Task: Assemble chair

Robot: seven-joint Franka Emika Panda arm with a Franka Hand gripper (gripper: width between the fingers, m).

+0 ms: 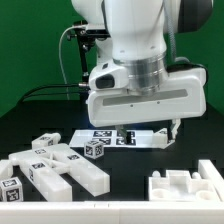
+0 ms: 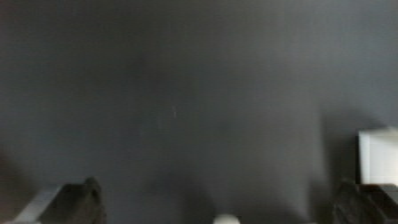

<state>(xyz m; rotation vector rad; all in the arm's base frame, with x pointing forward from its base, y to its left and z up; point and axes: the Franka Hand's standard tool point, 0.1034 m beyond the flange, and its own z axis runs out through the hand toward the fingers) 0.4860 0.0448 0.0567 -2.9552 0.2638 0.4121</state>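
The chair parts (image 1: 55, 168) are chunky white plastic blocks with a smooth matte surface. They lie in a loose cluster of bars and slabs on the black counter (image 1: 130, 172), toward the exterior view's left. Some blocks carry black-and-white square tags, whose patterns are too small to make out. A small cube (image 1: 95, 150) with a tag on its facing side sits at the edge of that cluster. Well apart, near the exterior view's right, lies a thick slab (image 1: 185, 187) with squared notches cut into its top. Behind the parts, a thin flat marker board (image 1: 128, 139) printed with more square tags lies on the counter, under the glossy white arm (image 1: 140, 40). A green backdrop (image 1: 30, 50) stands behind everything. The end effector (image 2: 217, 198) hovers over bare dark counter with its two dark fingers (image 2: 71, 203) spread wide, gripping nothing and touching nothing. In the blurred wrist view, a white patch (image 2: 377, 155) shows at the frame edge, and what it is cannot be told.
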